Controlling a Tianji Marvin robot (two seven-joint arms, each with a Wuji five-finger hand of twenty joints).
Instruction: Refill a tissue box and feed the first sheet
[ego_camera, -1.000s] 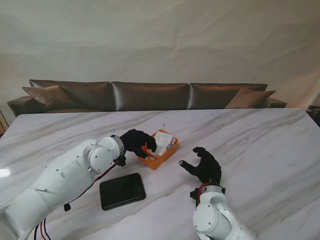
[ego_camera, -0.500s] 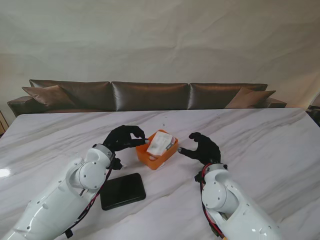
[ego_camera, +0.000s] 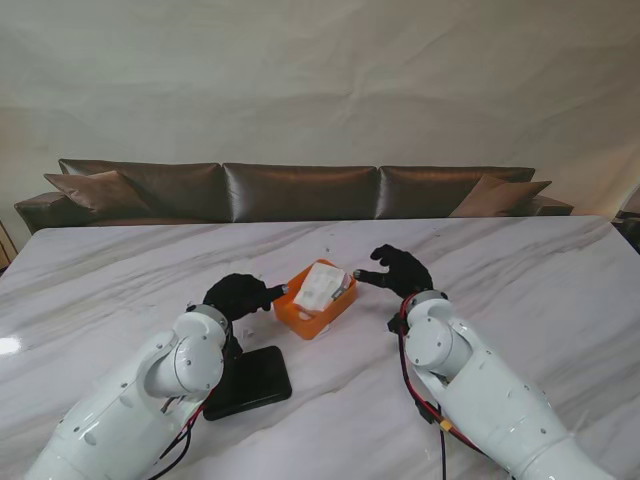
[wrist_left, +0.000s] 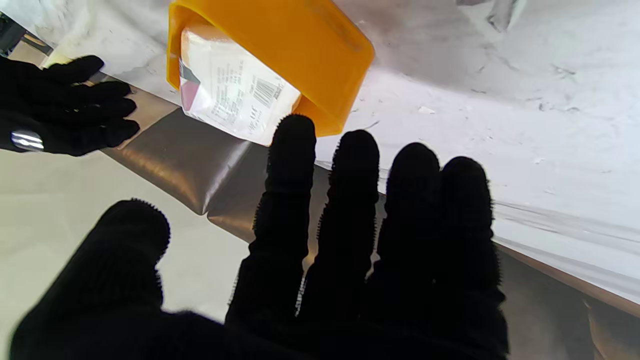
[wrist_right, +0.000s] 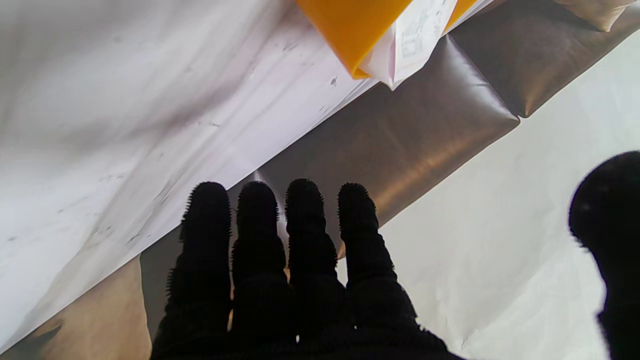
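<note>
Orange tissue box (ego_camera: 312, 306): tissue pack (ego_camera: 322, 284) seated inside. My left robot hand (ego_camera: 238, 295) released it, fingers spread; right robot hand (ego_camera: 398, 271) arrived beside it, open, empty. Sheet unfed.

Even, soft daylight fills the stand view, which is sharp throughout; a glare patch (ego_camera: 8, 346) sits at the left edge of the marble table (ego_camera: 520, 290). In both wrist views the black gloved fingers (wrist_left: 360, 210) go to silhouette and soft grey shadows cross the marble
</note>
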